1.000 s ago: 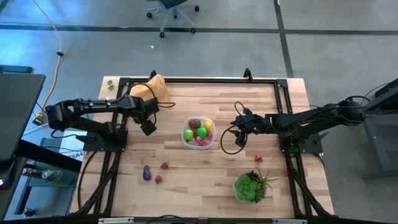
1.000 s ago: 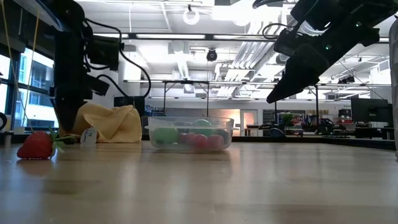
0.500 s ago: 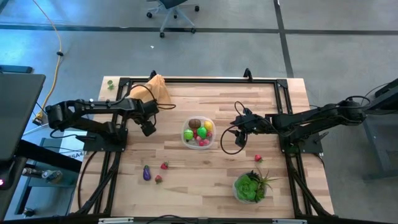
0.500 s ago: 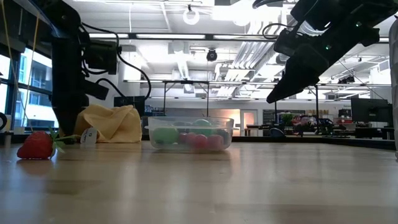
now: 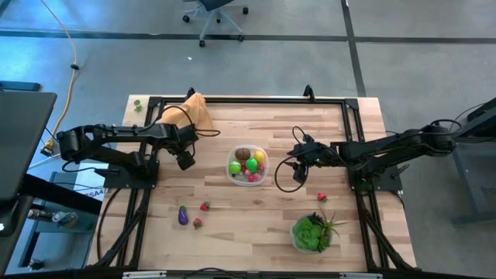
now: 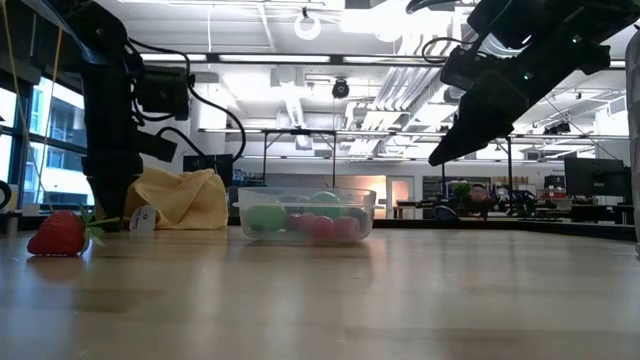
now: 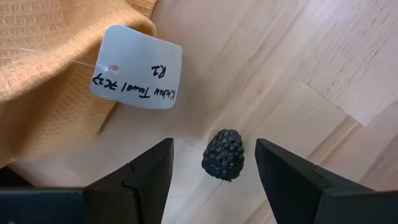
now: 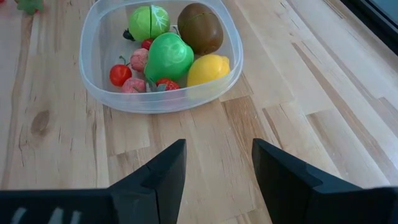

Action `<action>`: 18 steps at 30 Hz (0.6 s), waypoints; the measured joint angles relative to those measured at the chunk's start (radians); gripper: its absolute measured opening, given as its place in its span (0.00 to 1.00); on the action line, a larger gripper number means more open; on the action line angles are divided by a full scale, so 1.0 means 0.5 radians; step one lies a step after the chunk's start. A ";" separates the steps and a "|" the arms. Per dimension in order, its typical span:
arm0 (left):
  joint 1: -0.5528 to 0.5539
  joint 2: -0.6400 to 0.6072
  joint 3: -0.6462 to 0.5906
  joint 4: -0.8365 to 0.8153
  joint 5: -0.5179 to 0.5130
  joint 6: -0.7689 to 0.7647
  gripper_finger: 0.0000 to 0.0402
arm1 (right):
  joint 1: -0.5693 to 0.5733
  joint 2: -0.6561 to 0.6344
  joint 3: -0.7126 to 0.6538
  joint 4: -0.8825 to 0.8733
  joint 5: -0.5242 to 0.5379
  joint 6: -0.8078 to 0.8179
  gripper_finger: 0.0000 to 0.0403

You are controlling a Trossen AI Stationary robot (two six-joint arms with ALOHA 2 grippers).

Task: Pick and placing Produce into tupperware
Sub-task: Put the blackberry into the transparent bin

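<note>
**Blackberry sitting right between the left fingers, tub already half full**

The wooden table (image 5: 256, 225) is taking up most of the high view, and the two dark arms are reaching in over it from either side. The leafy green plant (image 5: 311, 232) is sitting near the front right corner, and the orange-tan kitchen towel (image 7: 43, 74) is lying bunched at the back left, with its white paper tag (image 7: 135, 67) standing propped up at its edge.

The clear tupperware (image 8: 99, 74) is sitting mid-table and is holding a brown kiwi (image 8: 200, 28), a yellow lemon (image 8: 208, 70), a couple of green pieces and some small red berries (all piled together).

The left gripper (image 7: 211, 163) is hovering low beside the towel with its fingers spread apart, and a dark blackberry (image 7: 222, 154) is lying on the wood between them, not touched by either one. The right gripper (image 8: 217, 163) is hanging near the tupperware on its right side, fingers parted, holding nothing.

Still loose on the table: a purple eggplant (image 5: 183, 215) and two strawberries (image 5: 204, 206) near the front left, and one red strawberry (image 5: 322, 197) over on the right.
</note>
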 joint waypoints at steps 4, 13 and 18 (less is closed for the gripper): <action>0.000 0.000 0.000 -0.001 0.018 0.000 0.54 | 0.000 0.000 0.000 0.000 0.000 0.000 0.44; 0.000 0.000 0.000 0.001 0.069 -0.001 0.49 | 0.001 0.001 0.000 0.000 -0.001 0.000 0.44; 0.000 0.000 0.000 0.009 0.076 -0.023 0.40 | 0.000 0.000 0.000 0.000 -0.001 0.000 0.44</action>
